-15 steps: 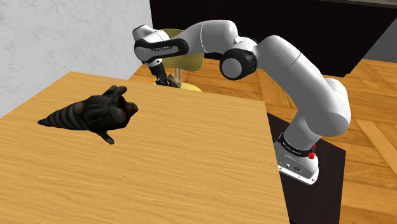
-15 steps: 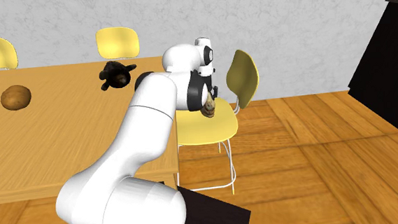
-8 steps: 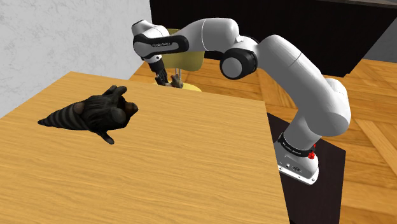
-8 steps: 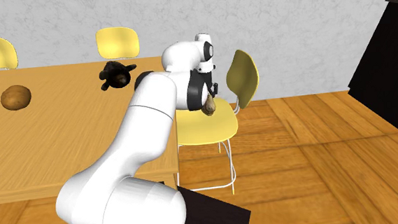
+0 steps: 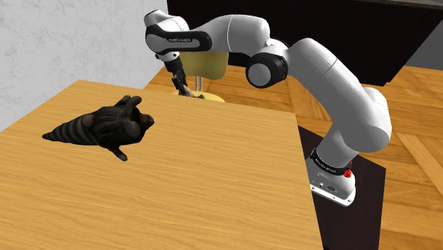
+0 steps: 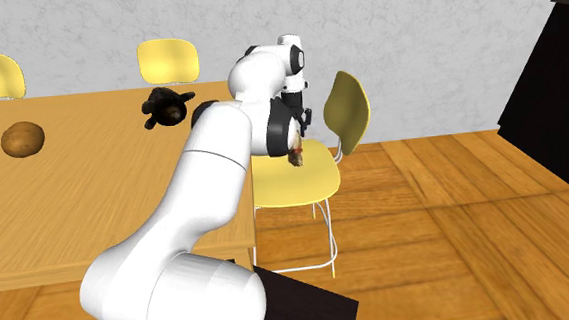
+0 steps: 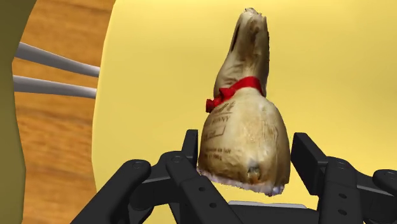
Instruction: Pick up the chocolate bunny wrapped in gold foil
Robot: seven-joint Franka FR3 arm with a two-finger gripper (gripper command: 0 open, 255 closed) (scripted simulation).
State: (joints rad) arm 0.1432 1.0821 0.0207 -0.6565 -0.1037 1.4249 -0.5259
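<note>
Wrist (image 5: pixel 170 39) swung up a bit since before; tool (image 7: pixel 245 149) open above the gold bunny (image 7: pixel 245 102) over the yellow chair (image 7: pixel 159 63).

shoulder: beside stand, well back from gripper (image 5: pixel 183 89), looking down across table (image 5: pixel 213 185) | second exterior: behind arm, gripper ahead | wrist: just behind gripper, close over chair seat (image 7: pixel 159 76) | shared: gripper, bunny (image 7: pixel 245 127), chair seat
</note>
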